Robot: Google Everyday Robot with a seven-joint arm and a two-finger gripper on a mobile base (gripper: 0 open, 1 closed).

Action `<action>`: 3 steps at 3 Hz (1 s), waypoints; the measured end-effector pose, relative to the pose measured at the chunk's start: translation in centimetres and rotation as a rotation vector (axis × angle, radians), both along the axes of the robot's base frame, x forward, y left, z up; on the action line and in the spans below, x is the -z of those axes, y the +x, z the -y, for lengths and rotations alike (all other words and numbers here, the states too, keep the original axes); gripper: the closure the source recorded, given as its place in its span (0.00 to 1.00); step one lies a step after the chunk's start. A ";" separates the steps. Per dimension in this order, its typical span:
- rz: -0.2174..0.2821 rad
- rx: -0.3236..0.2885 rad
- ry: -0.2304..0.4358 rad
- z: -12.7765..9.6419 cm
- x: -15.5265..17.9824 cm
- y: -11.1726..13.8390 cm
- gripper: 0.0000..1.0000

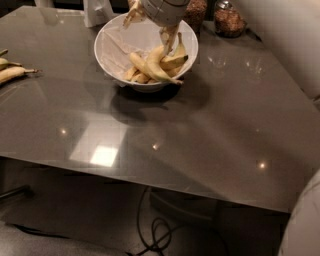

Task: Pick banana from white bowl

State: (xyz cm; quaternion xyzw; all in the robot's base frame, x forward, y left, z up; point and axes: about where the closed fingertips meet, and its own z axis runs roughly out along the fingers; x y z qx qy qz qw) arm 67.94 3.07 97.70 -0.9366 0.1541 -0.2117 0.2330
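The white bowl [112, 50] stands at the back middle of the grey table [210, 130]. It holds a bunch of yellow bananas [152, 65], lying on the right side of the bowl. My gripper [166, 36] comes down from the top edge of the camera view toward the bowl. Its tip is above the bananas, near one banana that points upward [178, 47]. The gripper's upper part is cut off by the frame.
Loose bananas [12, 72] lie at the table's left edge. Glass jars of grain [227, 20] and a white object [97, 10] stand behind the bowl. My white arm body [290, 40] fills the right side. Cables [160, 235] lie on the floor under the table.
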 end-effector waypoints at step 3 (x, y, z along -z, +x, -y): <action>-0.077 0.025 -0.077 2.2 4.3 0.6 0.43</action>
